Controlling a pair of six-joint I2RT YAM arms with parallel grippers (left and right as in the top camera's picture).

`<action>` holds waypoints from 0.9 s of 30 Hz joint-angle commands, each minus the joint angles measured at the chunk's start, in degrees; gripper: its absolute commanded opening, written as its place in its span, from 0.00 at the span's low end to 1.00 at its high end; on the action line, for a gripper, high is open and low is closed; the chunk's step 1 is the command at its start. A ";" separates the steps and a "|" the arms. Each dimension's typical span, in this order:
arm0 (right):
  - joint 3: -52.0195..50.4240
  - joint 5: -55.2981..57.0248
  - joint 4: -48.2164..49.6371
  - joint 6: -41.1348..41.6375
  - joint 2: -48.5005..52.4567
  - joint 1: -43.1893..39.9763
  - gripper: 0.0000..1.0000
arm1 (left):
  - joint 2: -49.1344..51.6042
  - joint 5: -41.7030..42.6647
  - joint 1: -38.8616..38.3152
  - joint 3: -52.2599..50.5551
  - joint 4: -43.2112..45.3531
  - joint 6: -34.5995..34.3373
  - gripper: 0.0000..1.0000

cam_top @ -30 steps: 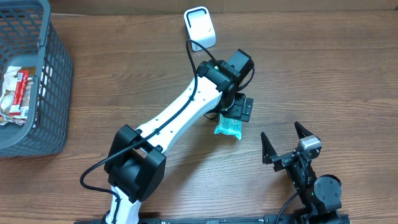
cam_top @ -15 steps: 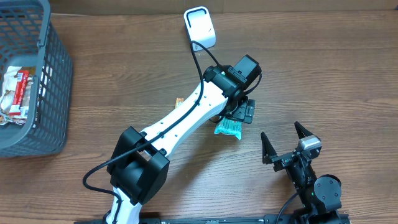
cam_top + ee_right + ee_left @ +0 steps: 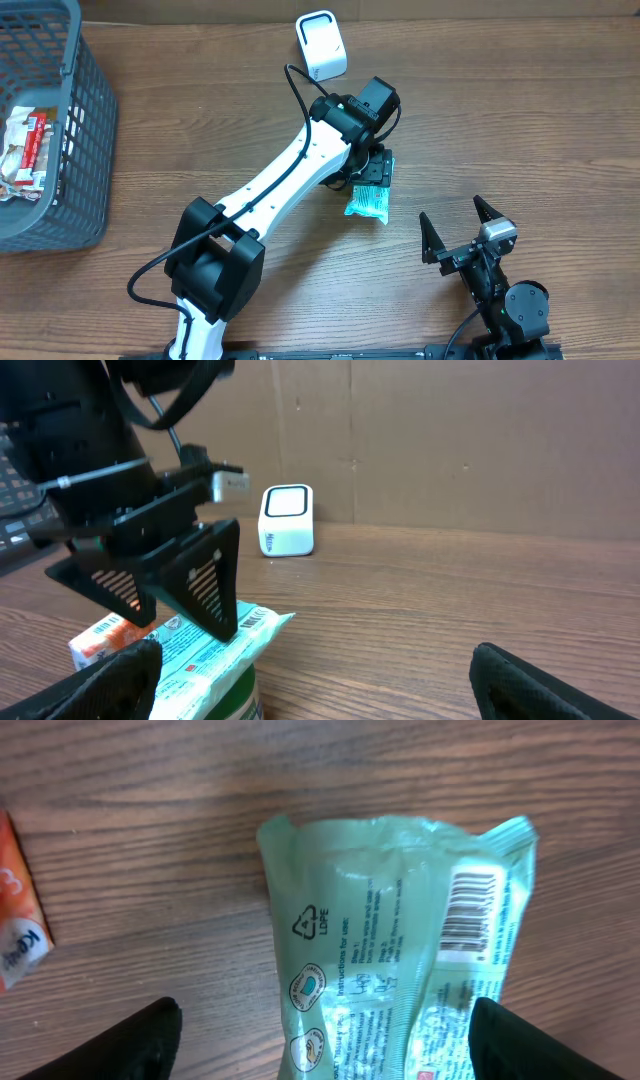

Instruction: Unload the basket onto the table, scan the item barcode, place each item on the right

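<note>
Hovering over the green packet (image 3: 367,203), the left hand (image 3: 374,172) has its fingers apart, one on each side, not clamped on it. The packet lies tilted on a round green object, barcode (image 3: 468,910) facing up, near the white scanner (image 3: 321,44). The right hand (image 3: 452,215) sits well apart, fingers spread wide, empty.

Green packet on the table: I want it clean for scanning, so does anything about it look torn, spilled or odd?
Nothing stands out. The green packet lies tilted on a round green object, its wrapper crinkled but unbroken, with nothing spilled around it. Its barcode faces up, slightly curved with the wrapper.
</note>
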 commanded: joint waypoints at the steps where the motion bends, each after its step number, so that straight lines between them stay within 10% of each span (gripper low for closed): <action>1: -0.61 -0.04 0.24 0.15 -0.55 0.15 1.00 | -0.63 1.11 -0.42 -3.48 1.57 -0.39 0.73; 15: -0.61 -0.04 0.24 0.15 -0.55 0.17 1.00 | -0.79 1.33 0.72 -4.31 3.17 2.71 0.05; 27: -0.61 -0.04 0.24 0.15 -0.55 0.15 1.00 | -5.46 1.51 5.92 -3.37 2.75 2.71 0.04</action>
